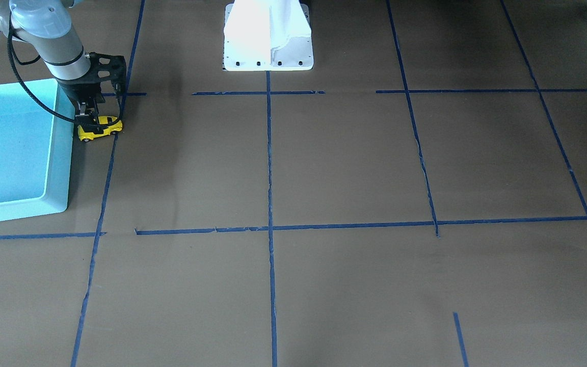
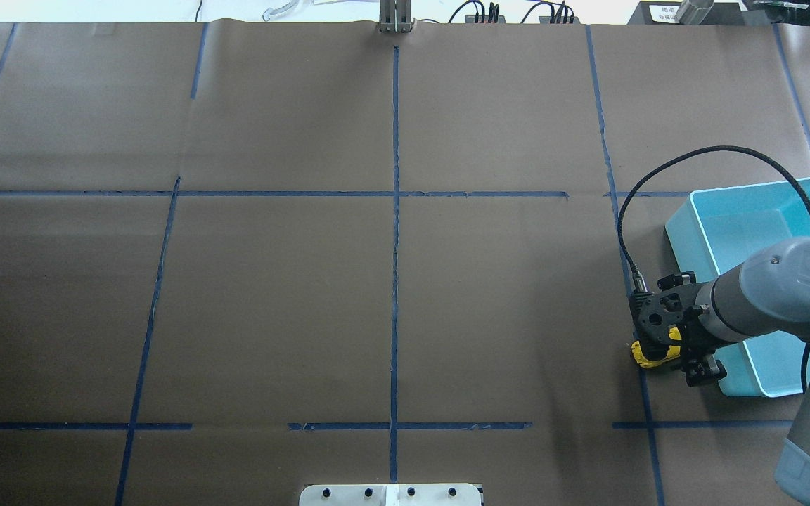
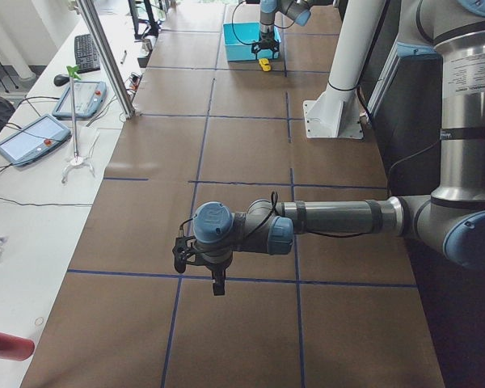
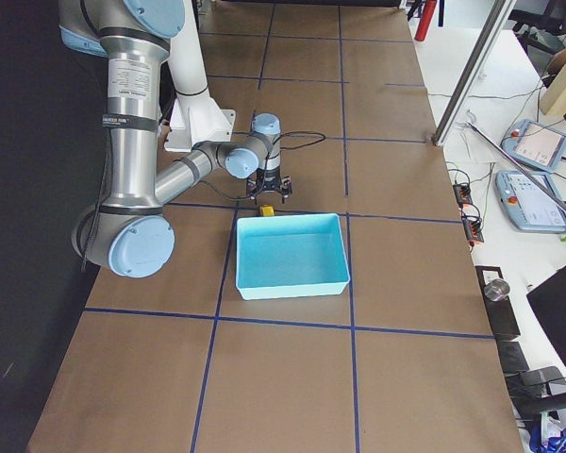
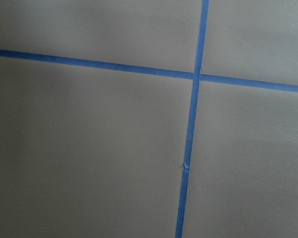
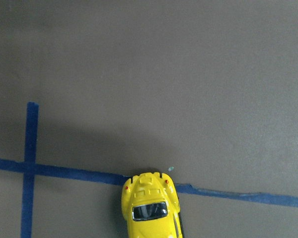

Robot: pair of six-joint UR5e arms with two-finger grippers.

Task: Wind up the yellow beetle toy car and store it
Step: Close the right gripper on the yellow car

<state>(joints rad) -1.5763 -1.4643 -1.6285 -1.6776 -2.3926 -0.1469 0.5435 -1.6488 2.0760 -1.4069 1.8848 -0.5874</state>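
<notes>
The yellow beetle toy car stands on its wheels on the brown table, right beside the turquoise bin. My right gripper points straight down over it, its fingers open above the car's body. In the overhead view the gripper covers most of the car. The right wrist view shows the car's end at the bottom edge, on a blue tape line. My left gripper shows only in the exterior left view, low over bare table far from the car; I cannot tell if it is open.
The turquoise bin holds nothing that I can see and sits at the left of the front view. The white robot base stands at mid-table on the robot's side. Blue tape lines cross the brown cover.
</notes>
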